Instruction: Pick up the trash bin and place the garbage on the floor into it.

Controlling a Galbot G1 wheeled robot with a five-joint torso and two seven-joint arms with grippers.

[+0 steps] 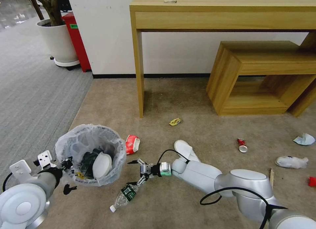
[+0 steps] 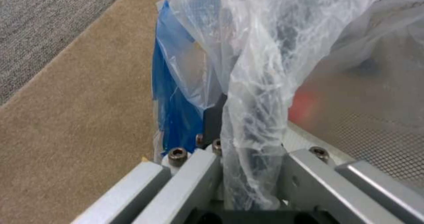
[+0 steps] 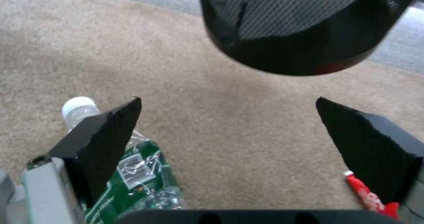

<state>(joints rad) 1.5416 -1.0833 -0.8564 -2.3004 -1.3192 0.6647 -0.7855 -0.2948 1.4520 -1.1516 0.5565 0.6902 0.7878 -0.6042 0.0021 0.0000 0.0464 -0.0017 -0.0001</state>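
The left end effector (image 1: 67, 176) grips the near rim of the trash bin (image 1: 90, 153), pinching its plastic liner (image 2: 260, 84), over the beige floor (image 1: 184, 202) beside the grey carpet edge. Just right of the bin, the right end effector (image 1: 133, 172) hangs wide open above the crushed bottle (image 1: 124, 195), the red-white carton (image 1: 132, 144) beyond

The head camera looks forward and down from above onto the beige carpet (image 1: 197, 100), taking in both arms and the wall beyond. The left wrist camera sits tight against the bin (image 2: 177, 111) — plastic liner just before the lens. The right wrist camera hangs low over the carpet, facing the bin's dark wall (image 3: 291, 28). Head and right wrist views share the crushed bottle (image 1: 123, 196) — both wrist views share the bin.
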